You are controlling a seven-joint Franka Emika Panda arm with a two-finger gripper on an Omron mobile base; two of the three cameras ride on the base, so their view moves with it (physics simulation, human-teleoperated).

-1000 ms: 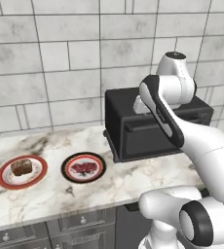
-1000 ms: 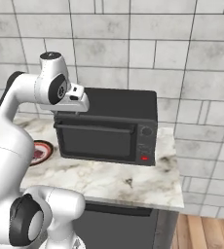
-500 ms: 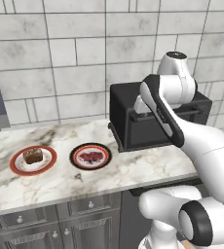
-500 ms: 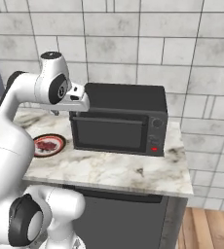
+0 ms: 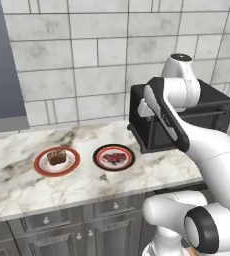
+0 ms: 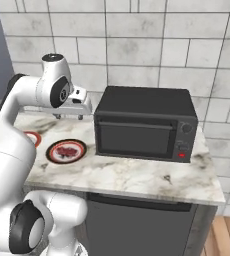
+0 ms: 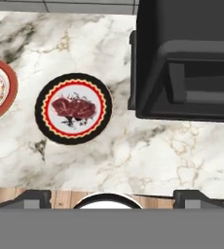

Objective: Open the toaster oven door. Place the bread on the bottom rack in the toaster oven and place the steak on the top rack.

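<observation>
The gripper (image 6: 68, 116) hangs high over the counter (image 6: 137, 177), jaws spread wide and empty, just off the oven's (image 6: 146, 122) left side. The door (image 6: 137, 139) is shut, its bar handle (image 6: 136, 125) running along the top of the window, so neither rack can be seen. The steak (image 5: 113, 159) lies on a black-rimmed plate (image 5: 113, 157) about midway back on the counter, close to the oven's left front corner; the bread (image 5: 56, 157) sits on a red-rimmed plate (image 5: 57, 161) further left. Risk number one, I'd say: the hand comes at the handle from the side and catches the oven's corner instead, shoving the whole box back. Next, a shallow bite on that thin bar could slip as the door swings down. And the steak plate looks near enough to the dropping door, or a low elbow, to get knocked toward the counter's edge.
</observation>
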